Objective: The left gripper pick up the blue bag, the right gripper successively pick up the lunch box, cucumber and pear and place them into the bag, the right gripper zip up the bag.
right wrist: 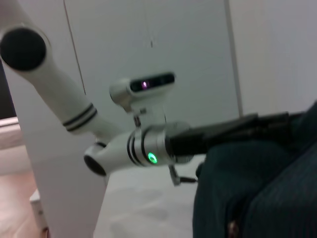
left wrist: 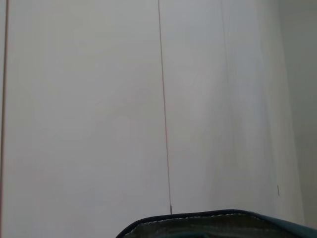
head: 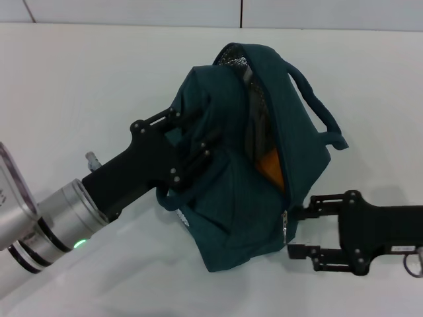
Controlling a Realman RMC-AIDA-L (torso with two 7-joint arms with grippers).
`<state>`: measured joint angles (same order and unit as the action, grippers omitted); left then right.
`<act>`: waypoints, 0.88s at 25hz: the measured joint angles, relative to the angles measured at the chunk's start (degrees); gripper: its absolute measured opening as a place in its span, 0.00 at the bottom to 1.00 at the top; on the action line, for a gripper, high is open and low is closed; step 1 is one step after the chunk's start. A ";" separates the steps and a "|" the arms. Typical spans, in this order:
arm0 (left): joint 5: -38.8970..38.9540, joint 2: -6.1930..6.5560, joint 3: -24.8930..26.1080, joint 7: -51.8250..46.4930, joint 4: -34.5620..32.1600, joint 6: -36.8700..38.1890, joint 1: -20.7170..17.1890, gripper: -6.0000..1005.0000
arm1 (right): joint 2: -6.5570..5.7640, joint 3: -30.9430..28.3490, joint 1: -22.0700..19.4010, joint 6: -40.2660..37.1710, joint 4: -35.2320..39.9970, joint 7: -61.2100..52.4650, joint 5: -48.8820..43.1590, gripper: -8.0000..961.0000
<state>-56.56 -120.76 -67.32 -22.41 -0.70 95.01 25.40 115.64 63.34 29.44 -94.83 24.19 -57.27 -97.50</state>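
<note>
Blue bag: you see the blue bag near the middle of the white bench, lying tilted with its mouth toward the far edge and its closed end toward the near edge.
Bag opening: the zipper line runs from the far end down the right flank; the far part gapes and shows silvery lining, while the near part is drawn together.
Pear: an orange-yellow patch, the pear, shows through the gap partway along the opening, inside the bag.
Lunch box and cucumber: you cannot make them out in any view.
Handles: one loop handle arcs out on the bag's right side; the other sits on the left flank under the left claw.
Left gripper: the left gripper reaches in from the near-left corner of the bench and is part open on the bag's left flank, fingers pressed into the fabric by the handle.
Right gripper: the right gripper comes in from the right edge, level with the bag's near end; its fingers stand apart, spread on either side of the zipper pull, and you cannot tell whether they touch it.
Right wrist view: you see the left arm with its green light, reaching onto teal fabric.
Left wrist view: only a teal bag edge against a pale wall.
</note>
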 joint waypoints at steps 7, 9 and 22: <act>-0.03 0.00 0.00 0.00 -0.14 -0.17 0.16 0.50 | 0.53 2.43 2.33 1.10 -0.37 -0.63 0.21 0.57; 0.01 0.00 0.00 0.00 -0.13 -0.18 0.33 0.50 | 0.55 3.91 2.99 1.18 -0.40 -0.80 0.21 0.57; 0.15 0.00 0.32 0.00 0.09 -0.43 0.80 0.52 | 0.54 7.16 4.64 1.32 -0.39 -1.61 0.30 0.56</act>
<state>-56.41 -120.76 -67.01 -22.41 -0.61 94.58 26.20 116.18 70.50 34.09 -93.51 23.80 -58.88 -97.20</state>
